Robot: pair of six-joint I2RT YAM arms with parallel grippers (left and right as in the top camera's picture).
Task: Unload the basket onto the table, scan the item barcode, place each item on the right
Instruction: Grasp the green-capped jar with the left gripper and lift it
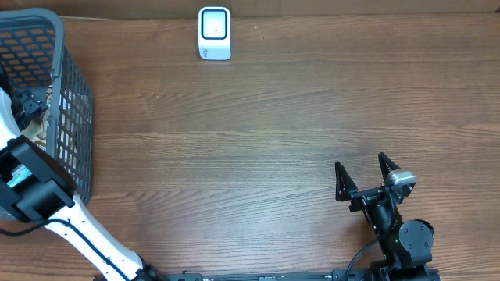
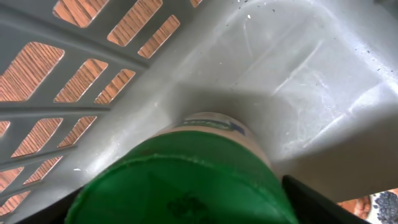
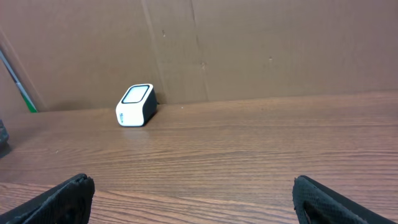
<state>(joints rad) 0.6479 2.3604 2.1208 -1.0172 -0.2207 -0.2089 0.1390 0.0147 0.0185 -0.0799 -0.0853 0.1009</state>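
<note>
My left gripper [image 1: 28, 103] sits in the basket [image 1: 76, 117] astride the green-capped bottle [image 2: 186, 177], whether gripping it I cannot tell, while my right gripper [image 1: 364, 173] stands wide open, well apart from the scanner [image 1: 214, 33].

Wooden table [image 1: 258, 140] bears a white scanner [image 1: 214, 33] at back; grey basket [image 1: 78, 117] at left.

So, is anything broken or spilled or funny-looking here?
Nothing looks broken or spilled. The scanner sits flat on the table, and the basket stands upright. Only its floor looks scratched, with a few dark specks.
</note>
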